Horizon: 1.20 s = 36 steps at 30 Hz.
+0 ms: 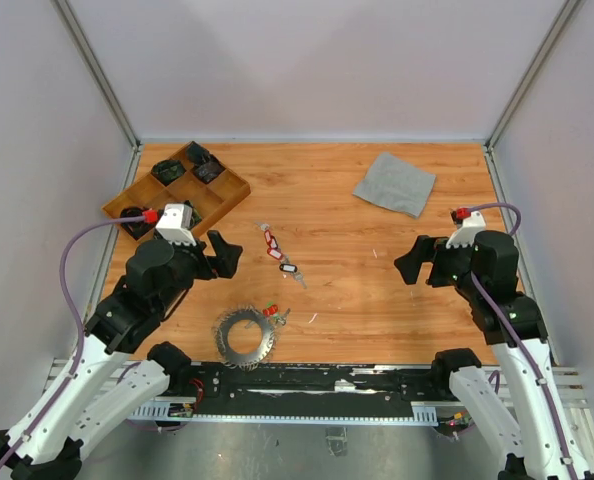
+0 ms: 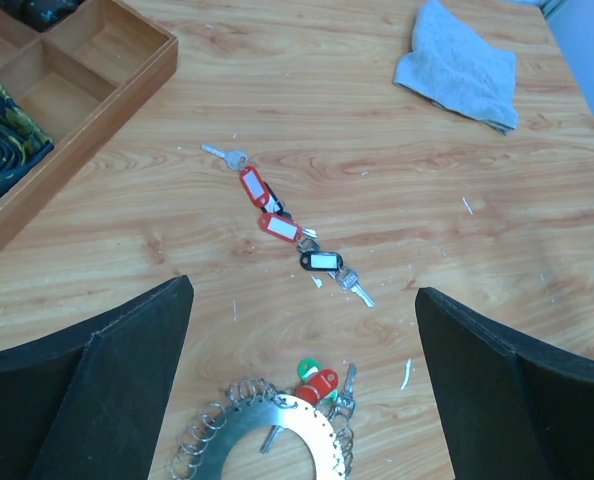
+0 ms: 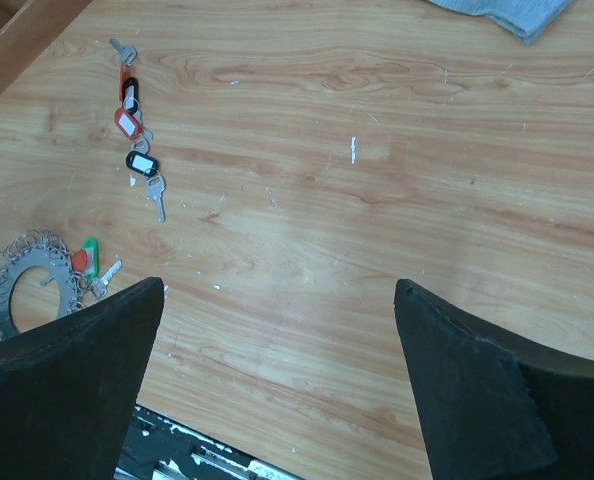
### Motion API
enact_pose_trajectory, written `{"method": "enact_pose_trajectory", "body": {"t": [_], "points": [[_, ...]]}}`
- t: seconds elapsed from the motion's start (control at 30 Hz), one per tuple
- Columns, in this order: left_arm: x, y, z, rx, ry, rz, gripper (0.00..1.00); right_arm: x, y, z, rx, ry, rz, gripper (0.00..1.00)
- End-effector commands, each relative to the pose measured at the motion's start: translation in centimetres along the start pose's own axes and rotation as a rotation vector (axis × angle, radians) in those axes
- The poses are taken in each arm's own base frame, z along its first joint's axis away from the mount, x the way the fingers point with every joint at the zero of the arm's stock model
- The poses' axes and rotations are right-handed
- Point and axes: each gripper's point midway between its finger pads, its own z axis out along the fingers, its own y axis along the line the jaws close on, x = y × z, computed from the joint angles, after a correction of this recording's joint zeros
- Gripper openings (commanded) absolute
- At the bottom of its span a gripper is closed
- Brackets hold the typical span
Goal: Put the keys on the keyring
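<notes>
Obstacles: brown wooden compartment tray (image 2: 87, 125), far-left corner of the wooden table (image 1: 377, 290); crumpled grey cloth (image 1: 395, 183), far-right; line of tagged silver keys (image 2: 277, 225), mid-table; toothed silver keyring (image 1: 224, 335), near edge, left. Free: right half, cloth to near edge.

Keys (image 2: 282, 225) in a slanted row, keyring (image 2: 277, 435) nearer, between the wide-spread fingers of the left claw (image 2: 302, 290)

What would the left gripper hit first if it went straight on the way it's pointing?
Likely the row of tagged keys, in line with the open left gripper; the keyring lies nearer, below its path. Depth is hard to judge.
</notes>
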Motion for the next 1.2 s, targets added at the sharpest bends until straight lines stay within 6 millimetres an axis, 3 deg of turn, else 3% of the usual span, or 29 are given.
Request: {"method": "enact_pose_trajectory", "body": {"t": [0.0, 0.43, 0.6, 1.17], "points": [[-0.3, 0.0, -0.4, 0.001, -0.007, -0.013, 1.0, 0.4, 0.0, 0.5, -0.003, 0.015, 0.017, 0.98], [0.6, -0.2, 0.2, 0.009, 0.028, -0.023, 1.0, 3.4, -1.5, 0.7, 0.088, 0.248, 0.062, 0.98], [1.1, -0.1, 0.5, -0.002, 0.044, -0.032, 1.0, 3.0, -2.4, 0.0, 0.178, 0.267, 0.119, 0.98], [1.7, 0.3, 1.1, -0.019, 0.046, -0.047, 1.0, 1.4, -0.4, 0.3, 0.04, 0.218, 0.039, 0.98]]}}
